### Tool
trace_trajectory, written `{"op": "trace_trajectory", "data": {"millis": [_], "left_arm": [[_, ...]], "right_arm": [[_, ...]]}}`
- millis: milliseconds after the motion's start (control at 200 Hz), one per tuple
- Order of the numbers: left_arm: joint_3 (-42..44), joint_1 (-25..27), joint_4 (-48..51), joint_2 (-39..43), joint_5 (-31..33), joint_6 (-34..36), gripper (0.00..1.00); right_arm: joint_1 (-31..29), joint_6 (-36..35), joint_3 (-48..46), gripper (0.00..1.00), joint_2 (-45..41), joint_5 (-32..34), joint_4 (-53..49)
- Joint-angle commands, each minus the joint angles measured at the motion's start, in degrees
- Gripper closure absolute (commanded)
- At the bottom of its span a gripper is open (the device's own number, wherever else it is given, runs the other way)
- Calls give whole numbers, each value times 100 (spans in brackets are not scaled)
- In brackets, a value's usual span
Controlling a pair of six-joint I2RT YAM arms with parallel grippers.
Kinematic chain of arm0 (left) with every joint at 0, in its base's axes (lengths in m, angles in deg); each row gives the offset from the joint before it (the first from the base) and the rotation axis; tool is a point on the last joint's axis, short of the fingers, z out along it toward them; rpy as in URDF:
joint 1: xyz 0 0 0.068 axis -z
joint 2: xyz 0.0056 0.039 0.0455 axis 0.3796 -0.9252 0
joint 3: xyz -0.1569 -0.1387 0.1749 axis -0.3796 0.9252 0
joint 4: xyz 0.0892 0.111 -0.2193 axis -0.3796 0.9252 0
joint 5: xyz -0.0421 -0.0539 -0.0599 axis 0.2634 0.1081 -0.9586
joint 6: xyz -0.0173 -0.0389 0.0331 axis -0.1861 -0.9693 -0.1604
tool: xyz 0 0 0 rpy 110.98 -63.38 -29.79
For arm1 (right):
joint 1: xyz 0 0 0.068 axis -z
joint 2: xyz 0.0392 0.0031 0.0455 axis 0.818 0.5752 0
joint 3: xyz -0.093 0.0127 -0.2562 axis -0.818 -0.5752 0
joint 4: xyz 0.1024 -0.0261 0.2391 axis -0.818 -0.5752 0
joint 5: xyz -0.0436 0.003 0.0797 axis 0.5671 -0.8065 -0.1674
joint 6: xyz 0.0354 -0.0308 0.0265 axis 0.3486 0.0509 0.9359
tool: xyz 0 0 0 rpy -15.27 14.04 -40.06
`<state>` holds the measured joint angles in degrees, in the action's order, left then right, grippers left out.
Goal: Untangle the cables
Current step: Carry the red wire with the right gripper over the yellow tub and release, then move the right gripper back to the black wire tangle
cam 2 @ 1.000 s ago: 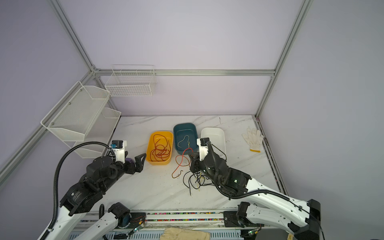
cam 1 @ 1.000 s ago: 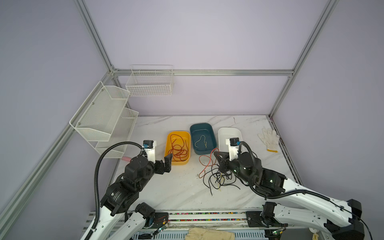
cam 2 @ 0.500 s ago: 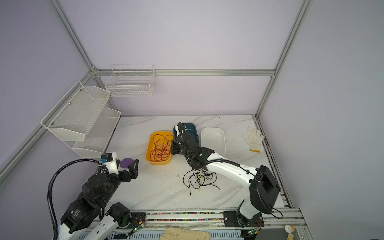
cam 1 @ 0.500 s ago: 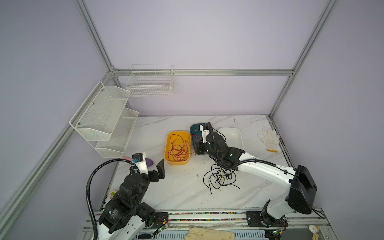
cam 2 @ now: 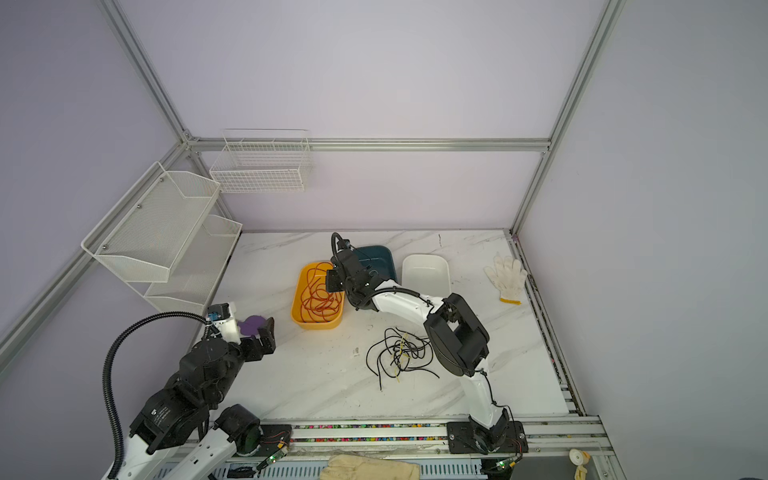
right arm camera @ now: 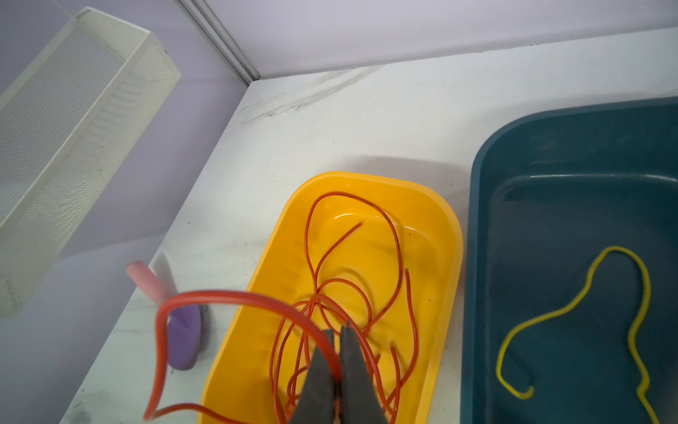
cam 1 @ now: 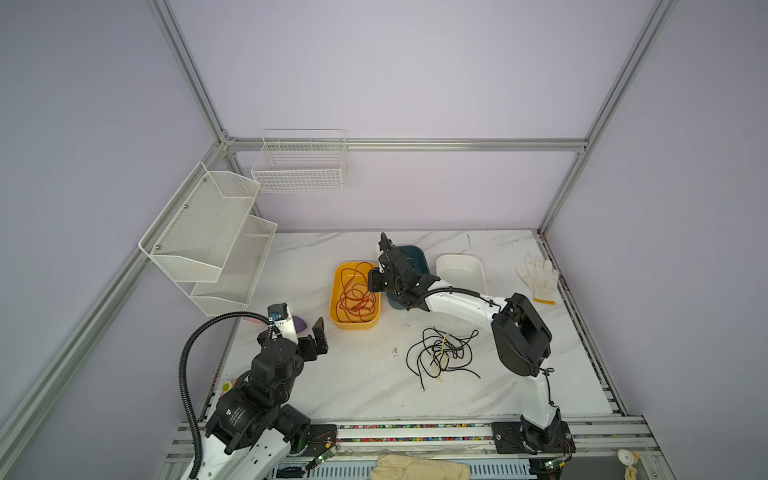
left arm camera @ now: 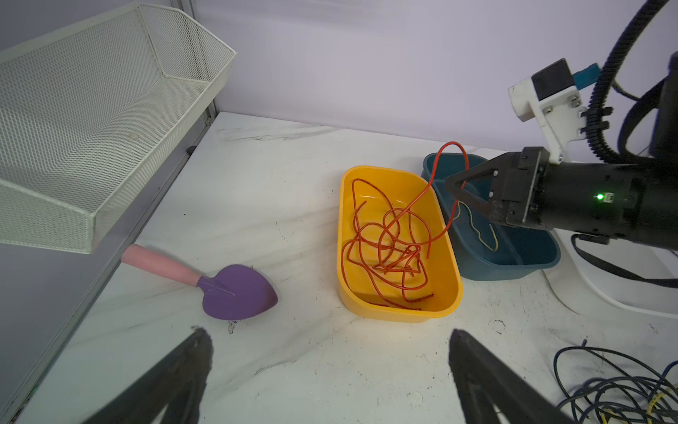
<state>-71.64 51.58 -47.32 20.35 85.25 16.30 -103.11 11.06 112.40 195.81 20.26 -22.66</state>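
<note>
Cable (right arm camera: 220, 294), thin, glossy red, loops above smooth rounded yellow tray (right arm camera: 367, 179), pinched in right gripper (right arm camera: 337, 330); left gripper (left arm camera: 328, 332) gapes wide, empty.

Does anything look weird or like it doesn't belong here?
A purple scoop lies on the table near the mesh shelf, and a white glove lies by the table's right edge. Neither seems to belong with the cables.

Red cables (cam 1: 355, 297) lie looped in the yellow bin (cam 1: 353, 326), one strand (right arm camera: 220, 295) pinched in the right tool (right arm camera: 337, 330). A yellow cable (right arm camera: 620, 249) curls in the teal bin (right arm camera: 550, 158). Black cables (cam 1: 442, 353) lie tangled on the table (cam 1: 353, 374), lower centre.
</note>
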Motion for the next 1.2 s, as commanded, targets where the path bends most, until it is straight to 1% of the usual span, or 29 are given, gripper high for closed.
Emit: {"op": "trace_trajectory", "data": {"millis": [0,165,300,360,505,625,735,870,985,1065,1195], "left_arm": [[-63,-7,-35,42,192,-125,0],[-112,-10,9,-78,132,-134,0],[-192,-10,56,-271,75,-134,0],[-206,-10,69,-340,19,-134,0],[-229,-17,81,-436,-58,-125,0],[-232,-44,69,-463,-103,-125,0],[-224,-83,41,-513,-167,-90,0],[-241,-124,45,-590,-242,-55,0],[-254,-139,45,-622,-295,-37,0],[-259,-142,45,-645,-310,-37,0],[-263,-150,45,-680,-392,-38,0]], "right_arm": [[13,-86,433,100,345,37,-365],[85,32,677,100,795,61,-578],[96,0,1163,100,1152,266,-1146],[103,-23,1326,94,1264,317,-1340],[108,-55,1353,87,1249,419,-1473],[115,-30,1328,75,1118,352,-1484],[111,-20,1299,68,953,385,-1501],[107,-33,1246,63,673,481,-1569],[104,-141,1032,59,209,503,-1544],[105,-217,650,56,-266,508,-1428],[107,-218,-378,49,-1301,702,-1023]]}}
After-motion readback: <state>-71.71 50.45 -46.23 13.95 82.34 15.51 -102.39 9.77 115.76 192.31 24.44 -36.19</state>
